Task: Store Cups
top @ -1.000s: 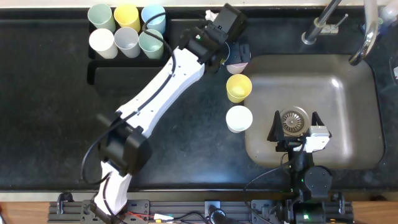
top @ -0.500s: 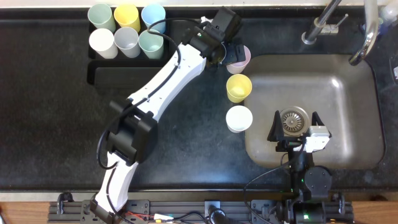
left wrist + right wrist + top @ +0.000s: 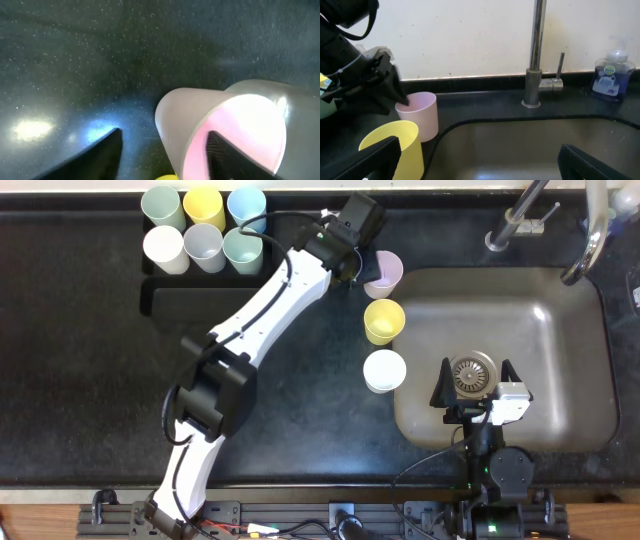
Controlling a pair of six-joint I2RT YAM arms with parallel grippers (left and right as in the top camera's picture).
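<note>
A pink cup [image 3: 386, 272] stands upright on the black counter by the sink's far left corner, with a yellow cup [image 3: 384, 320] and a white cup [image 3: 384, 370] in a row nearer to me. My left gripper [image 3: 367, 267] is open at the pink cup [image 3: 225, 130]. One finger [image 3: 217, 150] is inside the cup and the other finger [image 3: 102, 155] outside, so its wall stands between them. My right gripper [image 3: 472, 388] hangs open over the sink drain, holding nothing. From there I see the pink cup [image 3: 420, 117] and the yellow cup [image 3: 395, 145].
A black tray [image 3: 150, 275] at the back left holds several upright cups in green, yellow, blue and white. The steel sink [image 3: 560, 330] fills the right side, with a faucet [image 3: 536, 55] and a soap bottle [image 3: 612, 75] behind it.
The left arm's elbow has swung up and right while the gripper drew back slightly to the left, uncovering more of the pink cup. The right arm has not moved.
</note>
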